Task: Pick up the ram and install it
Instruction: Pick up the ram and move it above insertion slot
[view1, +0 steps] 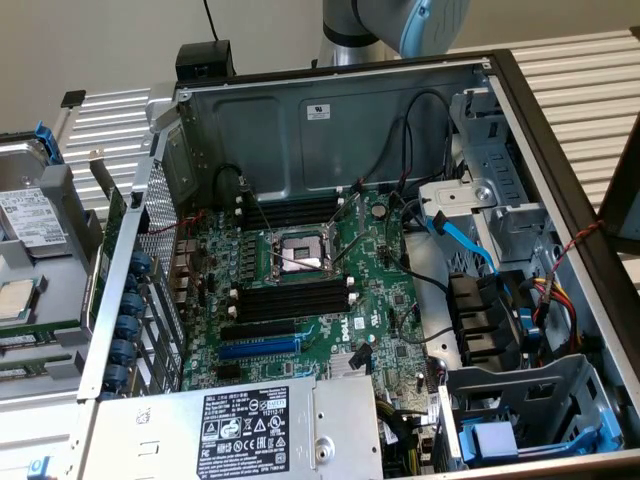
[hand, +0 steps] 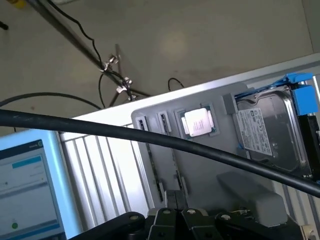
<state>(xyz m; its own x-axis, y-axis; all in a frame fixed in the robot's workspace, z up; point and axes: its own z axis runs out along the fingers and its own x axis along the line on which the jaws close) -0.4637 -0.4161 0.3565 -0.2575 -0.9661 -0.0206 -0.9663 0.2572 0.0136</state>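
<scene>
The ram (view1: 35, 342) is a thin green stick lying in the grey tray (view1: 60, 262) at the exterior view's left, with a second like it just below. In the wrist view the tray (hand: 200, 170) shows two long narrow slots (hand: 150, 150), and I cannot tell what lies in them. My gripper (hand: 173, 198) hangs well above these slots, shut, with nothing between its fingers. The arm's grey and blue joint (view1: 400, 22) stands behind the open computer case. On the motherboard (view1: 300, 290), black memory slots (view1: 295, 300) lie on either side of the processor socket (view1: 298, 252).
A hard drive (hand: 265, 132) with a blue clip and a processor chip (hand: 198, 121) share the tray. A thick black cable (hand: 150, 137) crosses the wrist view. The case holds a power supply (view1: 240, 425), a blue expansion slot (view1: 258, 349), drive cages and loose wires at the exterior view's right.
</scene>
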